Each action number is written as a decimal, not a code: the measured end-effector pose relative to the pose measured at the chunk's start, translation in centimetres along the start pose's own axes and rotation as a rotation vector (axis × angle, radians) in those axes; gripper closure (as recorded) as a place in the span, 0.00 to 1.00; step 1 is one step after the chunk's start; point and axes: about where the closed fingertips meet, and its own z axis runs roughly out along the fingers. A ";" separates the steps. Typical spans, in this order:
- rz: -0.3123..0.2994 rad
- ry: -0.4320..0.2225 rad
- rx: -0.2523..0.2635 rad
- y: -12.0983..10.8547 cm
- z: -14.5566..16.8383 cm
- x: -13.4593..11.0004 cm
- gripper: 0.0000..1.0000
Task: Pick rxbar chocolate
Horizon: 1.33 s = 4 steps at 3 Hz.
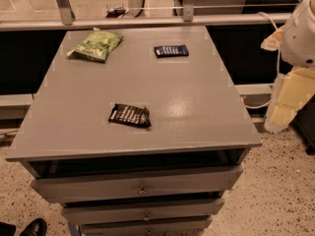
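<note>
The rxbar chocolate (130, 115) is a small flat black wrapper with white lettering and crinkled ends. It lies flat on the grey cabinet top (197, 107), left of centre and near the front edge. Nothing touches it. A white and cream part of my arm (300, 33) shows at the right edge, off the side of the cabinet and well away from the bar. My gripper is in view.
A dark blue bar wrapper (171, 50) lies at the back centre. A larger green bag (96, 45) lies at the back left. A metal rail (147, 21) runs behind the cabinet. Drawers (142, 183) are below the front edge. A shoe (33, 227) shows at bottom left.
</note>
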 end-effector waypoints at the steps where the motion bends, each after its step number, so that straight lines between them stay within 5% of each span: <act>1: 0.001 -0.006 -0.001 0.0 0.2 -0.1 0.00; 4: 0.110 -0.294 -0.093 -3.0 11.4 -8.5 0.00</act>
